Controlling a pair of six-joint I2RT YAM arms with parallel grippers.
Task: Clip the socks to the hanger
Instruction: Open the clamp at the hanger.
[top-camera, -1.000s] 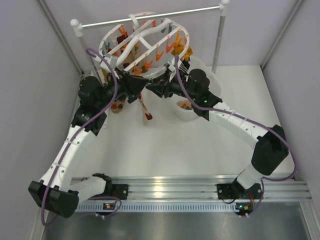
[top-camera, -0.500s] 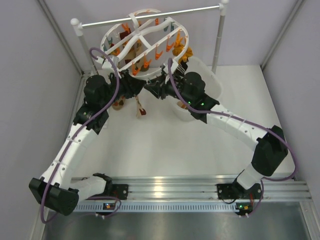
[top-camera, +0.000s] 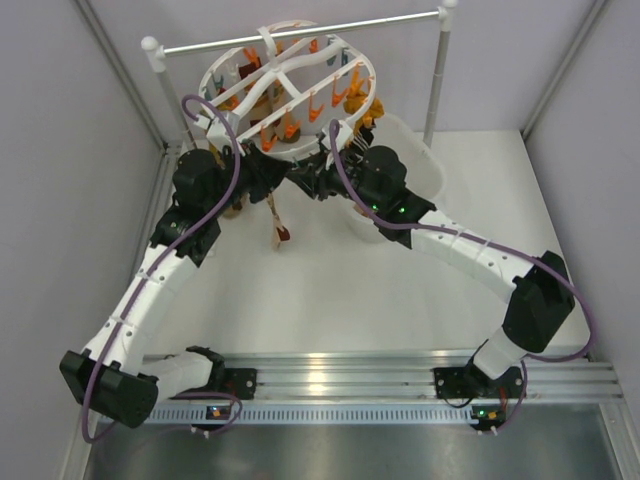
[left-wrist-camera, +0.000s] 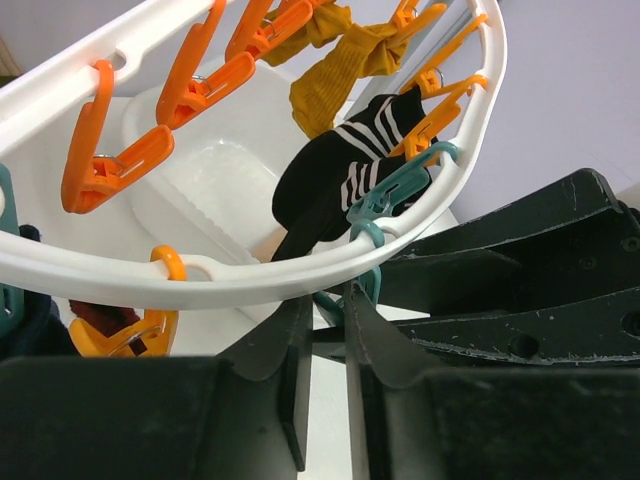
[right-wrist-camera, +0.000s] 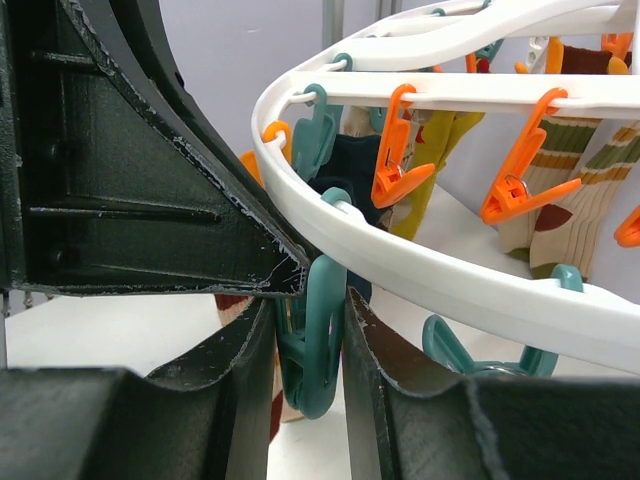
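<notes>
The hanger (top-camera: 262, 88) hangs by its hook from a silver rail (top-camera: 300, 33) at the far end of the tabletop (top-camera: 400, 290), tilted, with orange and teal clips dangling from its white rim and cross bars. Several socks are already pegged to it: a black sock with white stripes (left-wrist-camera: 335, 185) and a mustard sock (left-wrist-camera: 335, 70) on the side above the white tub (left-wrist-camera: 190, 190), and tan striped ones further round.

Under the near rim, the right gripper (right-wrist-camera: 308, 300) has its jaws pressed against both sides of a teal clip (right-wrist-camera: 312, 360) that hangs from the frame. The left gripper (left-wrist-camera: 327, 300) meets it nose to nose from the other side. Its jaws stand narrow, with a bit of teal showing in the gap, and I cannot tell whether they grip anything. A tan patterned sock (top-camera: 278, 225) hangs straight down just below the two gripper tips, clear of the tabletop. What holds its top end is hidden.

Both arms reach forward from the near edge and bend inward to meet beneath the hanger.
</notes>
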